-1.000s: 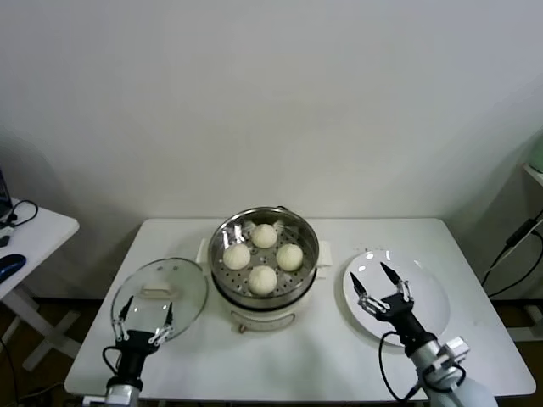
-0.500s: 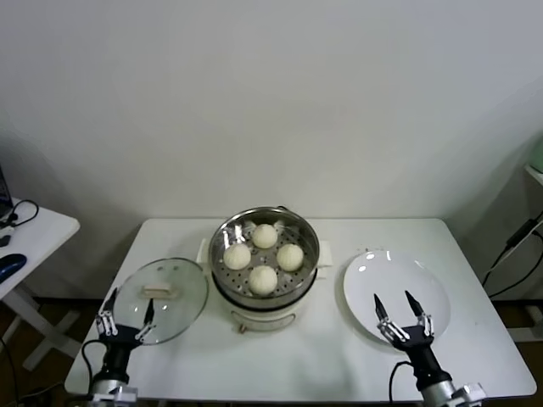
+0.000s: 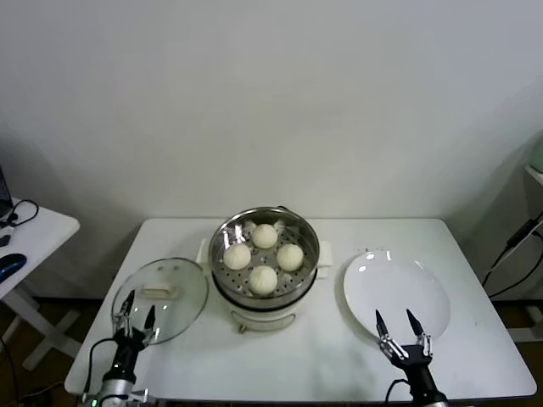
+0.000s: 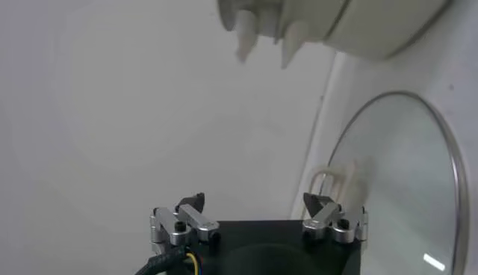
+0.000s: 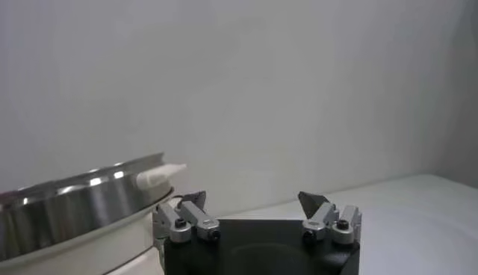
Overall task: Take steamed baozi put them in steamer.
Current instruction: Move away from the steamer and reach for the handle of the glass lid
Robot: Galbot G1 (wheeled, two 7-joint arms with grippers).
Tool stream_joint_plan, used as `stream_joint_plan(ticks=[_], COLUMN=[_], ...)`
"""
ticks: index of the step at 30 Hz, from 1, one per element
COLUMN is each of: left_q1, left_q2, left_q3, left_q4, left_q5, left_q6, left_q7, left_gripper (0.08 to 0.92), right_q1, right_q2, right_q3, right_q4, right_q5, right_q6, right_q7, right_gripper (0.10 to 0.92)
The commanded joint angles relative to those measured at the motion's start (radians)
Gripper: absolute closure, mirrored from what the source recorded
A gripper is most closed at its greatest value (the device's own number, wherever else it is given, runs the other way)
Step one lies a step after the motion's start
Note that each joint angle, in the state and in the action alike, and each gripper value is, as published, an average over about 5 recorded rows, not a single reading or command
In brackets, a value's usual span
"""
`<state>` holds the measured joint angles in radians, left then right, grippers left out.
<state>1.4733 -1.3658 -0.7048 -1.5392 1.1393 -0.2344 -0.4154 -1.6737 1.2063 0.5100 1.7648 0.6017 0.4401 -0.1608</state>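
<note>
Four off-white baozi (image 3: 263,248) sit on the perforated tray inside the shiny steamer (image 3: 264,292), which stands on its cream base at the table's middle. My left gripper (image 3: 135,312) is open and empty, low at the front left, at the near edge of the glass lid (image 3: 170,284). My right gripper (image 3: 401,326) is open and empty at the front right, at the near rim of the empty white plate (image 3: 399,280). The steamer's rim shows in the right wrist view (image 5: 82,194), and its base in the left wrist view (image 4: 358,22).
The glass lid with a white handle lies flat left of the steamer and shows in the left wrist view (image 4: 403,172). A side table (image 3: 25,233) with cables stands far left. Cables hang at the far right (image 3: 517,246).
The right arm has drawn back toward the table's front edge. The right gripper left the middle of the plate for its near rim. The left gripper dipped lower by the lid.
</note>
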Motion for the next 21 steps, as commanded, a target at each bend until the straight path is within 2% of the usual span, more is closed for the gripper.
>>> stream_joint_plan(ticks=[1,9,21], left_q1=[-0.069,-0.110,-0.154], left_q2=[0.002,0.019,0.041], left_q3=[0.005,0.020,0.052], left_q4=[0.093,0.109,0.113], left_q5=[0.173,0.174,0.176], left_q6=[0.032,0.056,0.161], left_q7=[-0.053,-0.017,0.065], left_gripper=[0.177,0.177,0.177], right_q1=[-0.013,-0.019,-0.040], right_q2=[0.017,0.022,0.034], right_q3=[-0.042,-0.053,-0.058], right_q4=[-0.050,-0.046,-0.018], right_q5=[-0.005,-0.012,-0.015], right_q6=[0.044,0.050,0.057], right_q7=[-0.005,-0.005,-0.013], right_gripper=[0.203,0.203,0.203])
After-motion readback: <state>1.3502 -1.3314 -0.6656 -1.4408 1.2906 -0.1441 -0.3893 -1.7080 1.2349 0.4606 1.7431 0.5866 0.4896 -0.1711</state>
